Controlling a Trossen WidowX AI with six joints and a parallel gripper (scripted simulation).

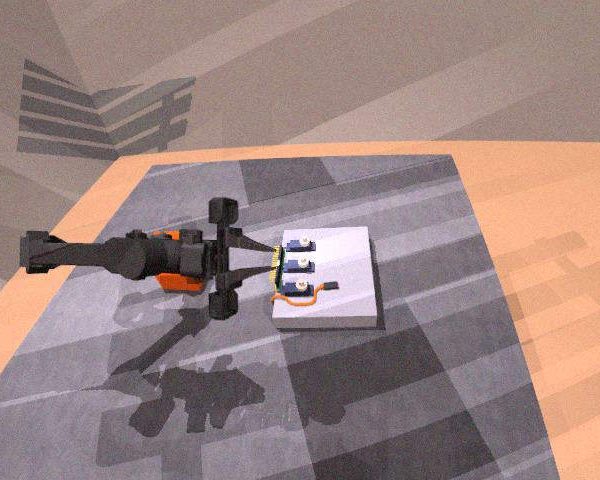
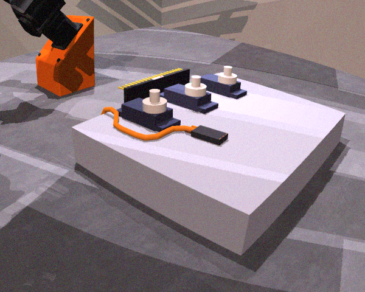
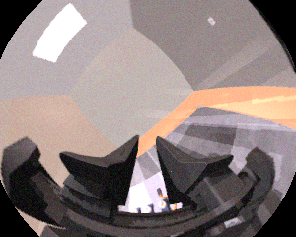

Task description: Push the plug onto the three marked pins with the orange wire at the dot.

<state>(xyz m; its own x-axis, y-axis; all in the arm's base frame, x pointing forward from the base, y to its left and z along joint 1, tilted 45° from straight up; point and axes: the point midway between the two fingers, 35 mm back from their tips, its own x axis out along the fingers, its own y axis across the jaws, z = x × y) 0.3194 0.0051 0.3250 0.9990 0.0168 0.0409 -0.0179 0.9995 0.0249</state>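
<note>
The black plug (image 1: pixel 330 285) (image 2: pixel 208 134) (image 3: pixel 159 192) lies flat on the pale holder (image 1: pixel 349 302) (image 2: pixel 163 201), its end with the holes facing away from the pin row. Its orange lead (image 1: pixel 302 304) (image 2: pixel 145 137) curves around the nearest servo (image 1: pixel 296 289) (image 2: pixel 145 114). The yellow pins (image 1: pixel 273 273) (image 2: pixel 132 83) stick out from a black strip along the holder's edge. A small pale band shows near mid-row; its dot cannot be made out. My gripper (image 1: pixel 277 258) (image 3: pixel 148 137) is partly open and empty. Its tips overlap the pin row in the top view but are out of the exterior view, so they are above the holder.
Two more blue servos (image 1: pixel 298 265) (image 2: pixel 188 94) with white hubs stand in line beside the pin strip. The orange arm base (image 1: pixel 181 282) (image 2: pixel 64 62) stands beyond the pin side. A grey patterned mat (image 1: pixel 372 387) (image 2: pixel 82 251) lies under the holder.
</note>
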